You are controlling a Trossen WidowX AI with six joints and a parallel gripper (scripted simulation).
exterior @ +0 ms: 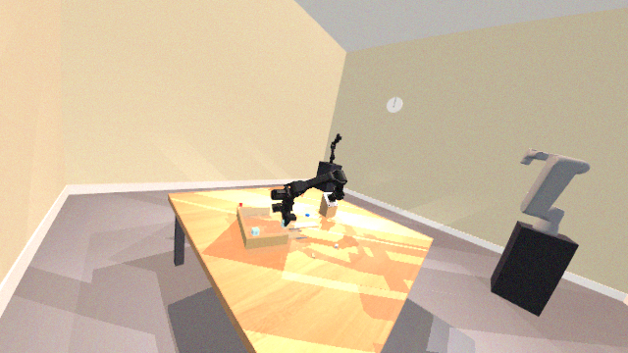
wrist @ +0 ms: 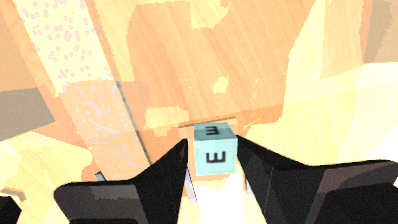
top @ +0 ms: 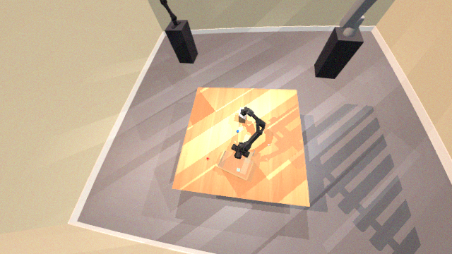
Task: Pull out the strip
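The labelled cube [wrist: 215,148] sits on a strip, directly between the fingers, its marked face toward the wrist. The gripper [wrist: 214,165] stands half closed, a finger just beside each side face; a firm grasp cannot be confirmed.
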